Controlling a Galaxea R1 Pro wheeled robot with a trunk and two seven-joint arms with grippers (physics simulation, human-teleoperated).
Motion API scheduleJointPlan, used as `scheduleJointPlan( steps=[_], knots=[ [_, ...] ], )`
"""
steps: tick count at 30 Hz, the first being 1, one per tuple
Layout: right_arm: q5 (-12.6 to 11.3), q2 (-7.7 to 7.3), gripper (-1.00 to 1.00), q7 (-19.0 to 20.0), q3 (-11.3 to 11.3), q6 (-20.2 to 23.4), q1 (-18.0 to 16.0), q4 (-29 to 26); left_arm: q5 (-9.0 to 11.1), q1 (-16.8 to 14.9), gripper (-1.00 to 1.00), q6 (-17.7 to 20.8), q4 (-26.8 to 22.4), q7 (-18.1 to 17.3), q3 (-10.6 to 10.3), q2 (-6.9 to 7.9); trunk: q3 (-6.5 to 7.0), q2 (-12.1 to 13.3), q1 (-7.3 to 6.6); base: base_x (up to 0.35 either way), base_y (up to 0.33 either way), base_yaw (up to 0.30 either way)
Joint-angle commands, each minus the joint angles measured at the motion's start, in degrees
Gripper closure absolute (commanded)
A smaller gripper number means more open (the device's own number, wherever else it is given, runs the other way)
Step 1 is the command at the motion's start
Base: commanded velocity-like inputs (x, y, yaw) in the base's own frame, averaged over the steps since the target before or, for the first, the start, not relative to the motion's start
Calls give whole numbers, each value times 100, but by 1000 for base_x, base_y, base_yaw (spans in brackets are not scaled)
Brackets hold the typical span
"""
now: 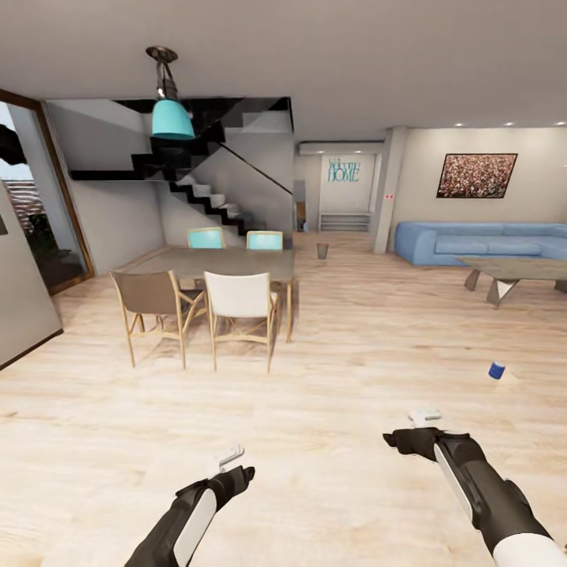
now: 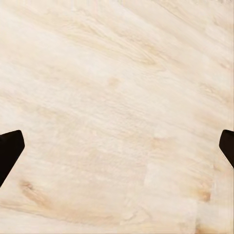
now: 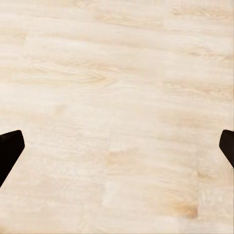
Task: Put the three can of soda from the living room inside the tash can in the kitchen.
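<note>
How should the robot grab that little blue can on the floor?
Probably from above or the side, fingers closing across the round middle of the blue can. It seems to stand upright on the wood floor, nothing touching it. The right gripper is nearer and looks open.

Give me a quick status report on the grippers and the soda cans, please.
Left gripper open, empty, over bare floor. Right gripper open, empty. Blue can on the wood floor, ahead of the right arm. Nothing between gripper and can.

Pale wood floor [image 1: 339,346], dining table [image 1: 216,262], blue sofa [image 1: 480,240], black staircase [image 1: 201,189].
</note>
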Motion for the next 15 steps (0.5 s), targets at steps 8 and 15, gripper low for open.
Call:
scheduleJointPlan(
  steps=[8, 15],
  knots=[
    [-7, 5, -100, 13, 2, 48, 0, -43, 3, 0, -100, 6, 3, -18, 0, 1, 0, 0, 0, 327, -183, 0],
    [-6, 39, -100, 15, 30, 728, 0, -48, 19, 0, -100, 59, 17, -58, 10, 13, 0, 0, 0, 327, -183, -105]
  ],
)
